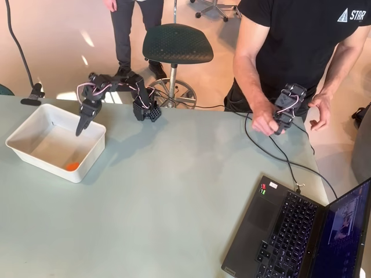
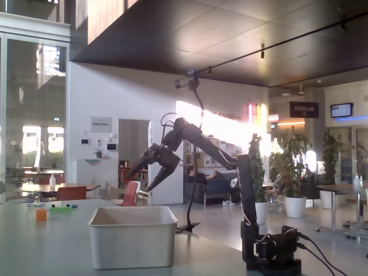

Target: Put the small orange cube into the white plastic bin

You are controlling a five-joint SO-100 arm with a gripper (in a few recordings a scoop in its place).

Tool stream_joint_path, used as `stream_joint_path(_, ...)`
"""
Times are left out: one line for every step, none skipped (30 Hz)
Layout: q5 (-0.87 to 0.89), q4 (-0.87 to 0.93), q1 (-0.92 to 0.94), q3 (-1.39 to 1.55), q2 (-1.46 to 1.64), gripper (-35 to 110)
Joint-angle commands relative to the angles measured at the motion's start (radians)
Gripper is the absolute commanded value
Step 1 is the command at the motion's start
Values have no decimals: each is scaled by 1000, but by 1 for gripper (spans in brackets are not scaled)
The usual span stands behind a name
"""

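Black robot arm's gripper (image 2: 150, 174) poised above a shallow white plastic bin (image 1: 24, 128) on a pale green table (image 1: 174, 197).
The gripper's jaws are spread, holding nothing. The small orange cube (image 1: 72, 166) lies inside the bin, near its front wall in the overhead view.

In the fixed view the bin (image 2: 133, 236) wall hides its inside. At the overhead view's lower right, the laptop (image 1: 290, 231) is cut off.
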Motion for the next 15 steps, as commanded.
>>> stream_joint_path(5,69,-55,-34,81,27)
stream_joint_path(9,80,-77,-34,104,24)
stream_joint_path(11,81,-98,-32,130,22)
stream_joint_path(11,81,-120,-32,160,20)
stream_joint_path(11,81,-137,-23,192,19)
stream_joint_path(11,83,-153,-18,224,18)
stream_joint_path(12,83,-169,-18,252,18)
stream_joint_path(12,83,-179,-18,278,18)
stream_joint_path(12,83,-184,-18,304,18)
stream_joint_path(15,83,-186,-17,330,18)
stream_joint_path(23,83,-186,-17,351,18)
stream_joint_path(35,83,-186,-17,371,17)
stream_joint_path(51,86,-186,-15,385,16)
stream_joint_path(64,86,-186,-11,397,14)
stream_joint_path(74,86,-186,2,408,12)
